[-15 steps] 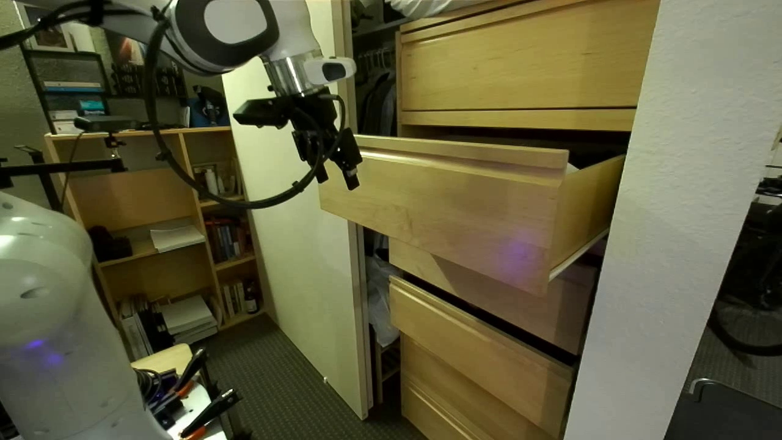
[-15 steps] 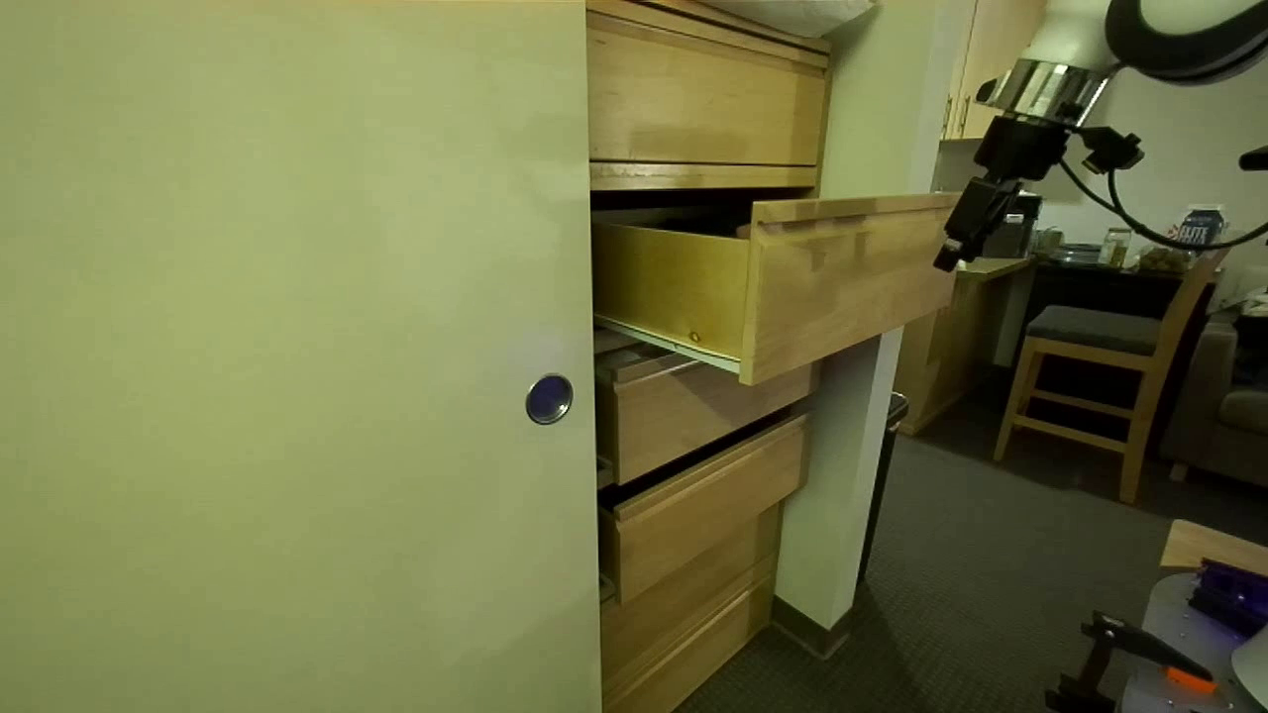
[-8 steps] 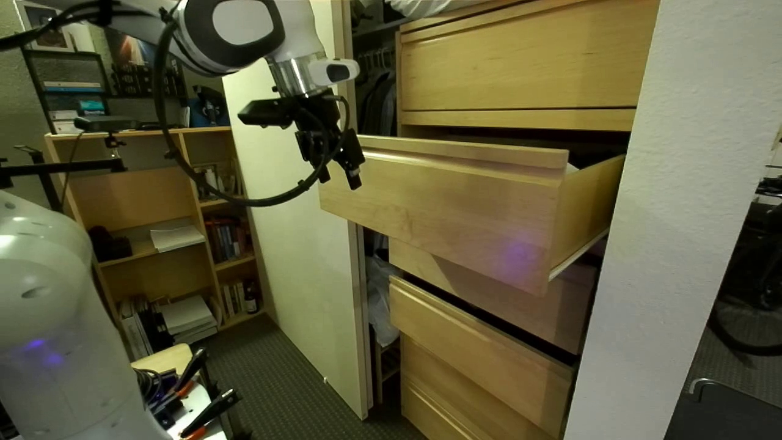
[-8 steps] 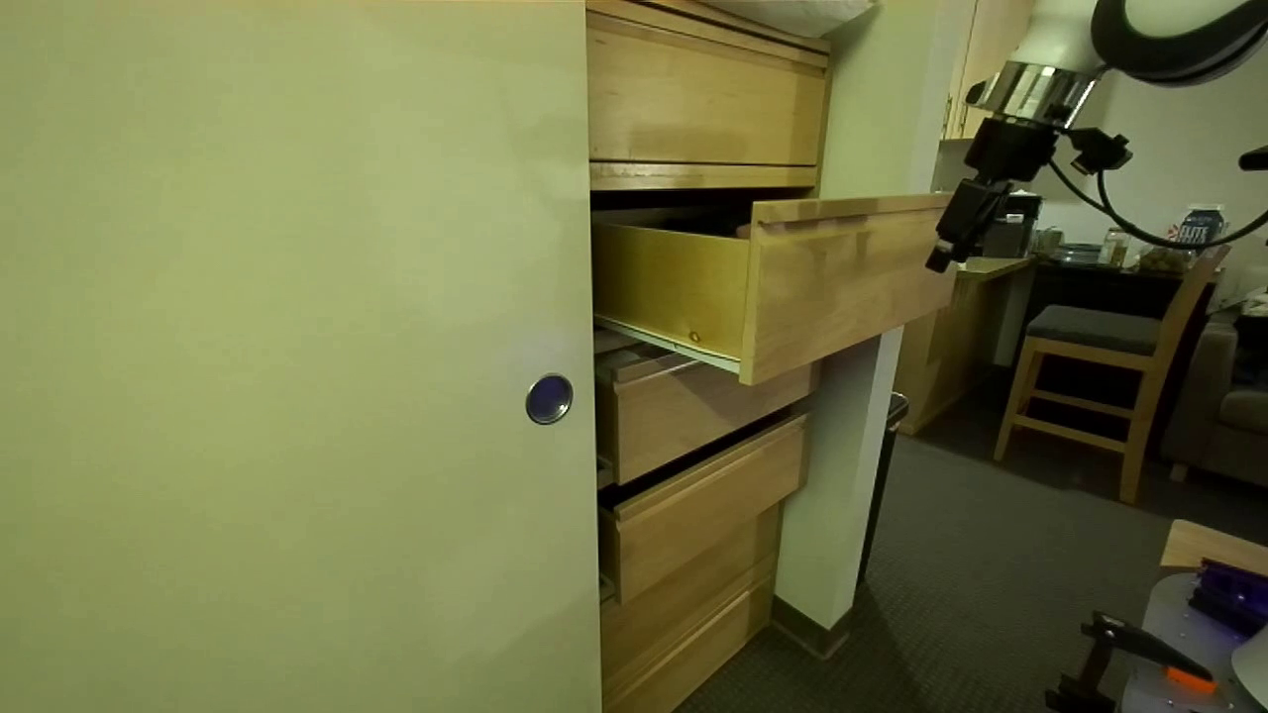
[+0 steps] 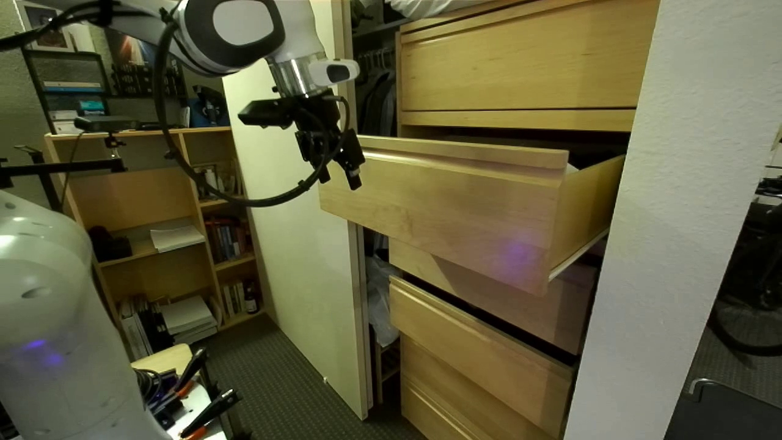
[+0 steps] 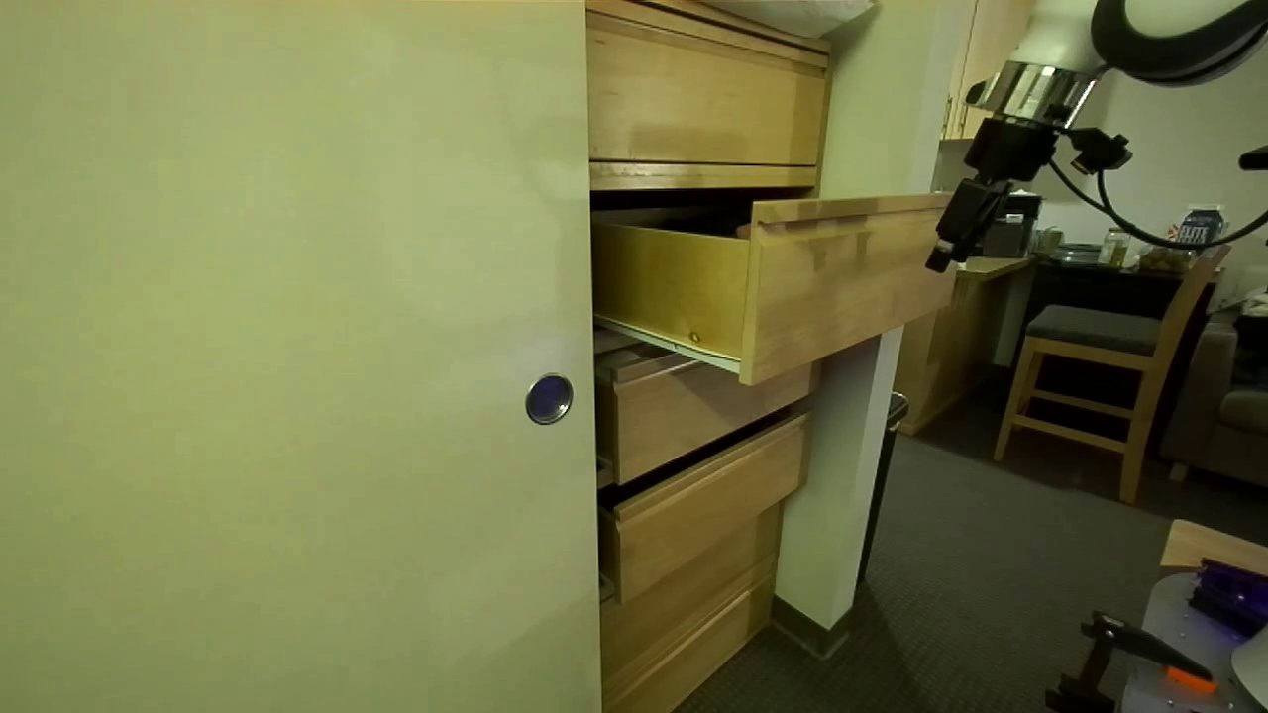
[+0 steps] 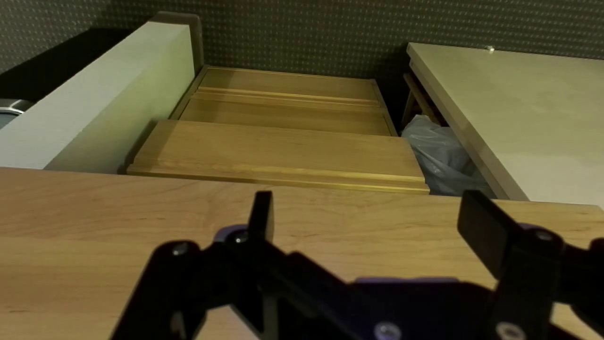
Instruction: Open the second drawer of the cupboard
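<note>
The cupboard (image 5: 519, 67) is pale wood with stacked drawers; it also shows in an exterior view (image 6: 703, 109). The second drawer (image 5: 452, 214) is pulled well out in both exterior views (image 6: 852, 287), its side and rail showing. Its front fills the lower wrist view (image 7: 118, 212). My black gripper (image 5: 338, 178) is open and empty, fingers pointing down, in front of the drawer front near one end; it also shows in an exterior view (image 6: 941, 259). In the wrist view the fingers (image 7: 366, 203) stand wide apart over the wood, with nothing between them. I cannot tell whether they touch it.
Below, a third front (image 6: 713, 416) and another drawer (image 5: 482, 348) stand slightly out. A cream door panel (image 5: 299, 256) and a white wall (image 5: 684, 220) flank the cupboard. A bookshelf (image 5: 137, 205), a chair (image 6: 1090, 347) and a plastic bag (image 7: 439, 156) are nearby.
My gripper has shifted slightly toward the cupboard since a second ago and has held still over the last half second. The drawers have not moved.
</note>
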